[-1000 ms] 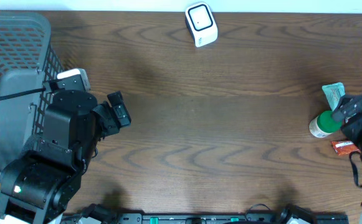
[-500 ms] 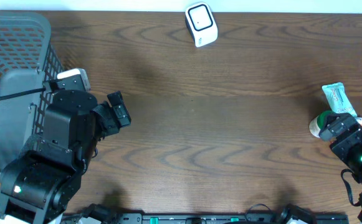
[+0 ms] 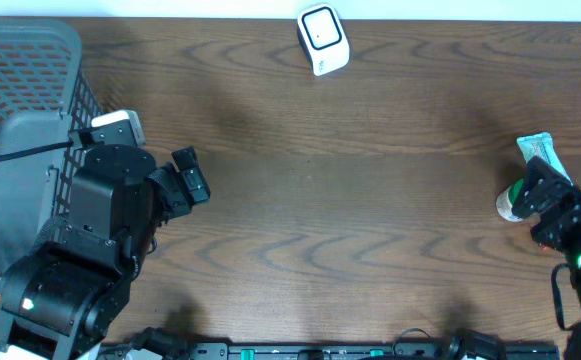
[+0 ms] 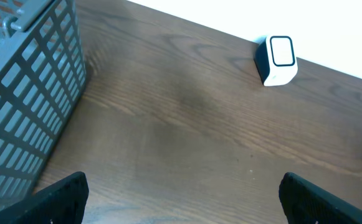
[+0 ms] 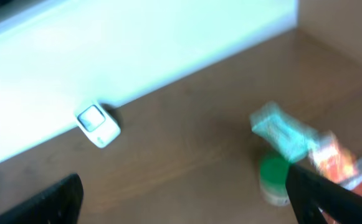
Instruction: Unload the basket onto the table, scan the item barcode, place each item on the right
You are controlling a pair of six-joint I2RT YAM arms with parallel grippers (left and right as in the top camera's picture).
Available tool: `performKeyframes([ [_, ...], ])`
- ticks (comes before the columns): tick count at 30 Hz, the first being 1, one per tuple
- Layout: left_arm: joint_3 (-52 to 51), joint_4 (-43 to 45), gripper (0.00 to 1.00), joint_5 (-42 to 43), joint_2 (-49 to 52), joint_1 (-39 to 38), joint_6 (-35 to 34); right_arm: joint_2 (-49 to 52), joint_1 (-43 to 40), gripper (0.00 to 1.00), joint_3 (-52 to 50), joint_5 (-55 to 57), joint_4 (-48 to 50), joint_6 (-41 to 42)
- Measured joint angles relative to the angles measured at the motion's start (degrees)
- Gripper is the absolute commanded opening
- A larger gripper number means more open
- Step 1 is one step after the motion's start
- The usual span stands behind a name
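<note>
The white barcode scanner [image 3: 323, 39] stands at the far edge of the table, also seen in the left wrist view [image 4: 279, 59] and, blurred, in the right wrist view [image 5: 97, 124]. Four items lie at the right edge: a teal packet [image 3: 537, 152], a green-capped bottle [image 3: 511, 203] and two red-orange packets [image 5: 336, 158]. My right gripper [image 3: 550, 197] hovers open just right of the bottle, partly over it, and nothing sits between its fingers [image 5: 330, 199]. My left gripper [image 3: 194, 176] is open and holds nothing over bare wood [image 4: 184, 205] at the left.
A grey mesh basket [image 3: 20, 60] fills the left back corner, its wall close to the left arm [image 4: 25, 93]. A white wall borders the table's far edge behind the scanner.
The right gripper rose a little and turned beside the bottle, and now covers the red-orange packets in the overhead view. The left arm has not moved.
</note>
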Motion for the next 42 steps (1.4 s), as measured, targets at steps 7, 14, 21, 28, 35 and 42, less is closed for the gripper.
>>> performKeyframes([
  [7,0.00,0.02,0.98,0.02,0.00,0.00,0.00,-15.08,6.40,0.99,-14.73,-0.04,21.16,-7.02],
  [14,0.02,-0.04,0.98,0.00,0.07,0.00,0.00,-27.58,10.10,0.99,-38.60,0.09,47.30,-8.81],
  [21,0.02,-0.02,0.98,0.00,0.04,0.00,0.00,-38.12,11.87,0.99,-56.70,0.48,61.24,-8.50],
  [28,0.02,-0.02,0.98,0.00,0.04,0.00,0.00,-39.98,15.15,0.99,-65.55,4.04,62.71,-6.97],
  [35,0.02,-0.02,0.98,0.02,0.07,0.00,0.00,-39.98,17.44,0.99,-72.39,7.87,60.78,-6.60],
  [42,0.02,-0.04,0.98,0.02,0.04,0.00,0.00,-40.17,18.34,0.99,-72.91,10.73,52.43,-6.58],
])
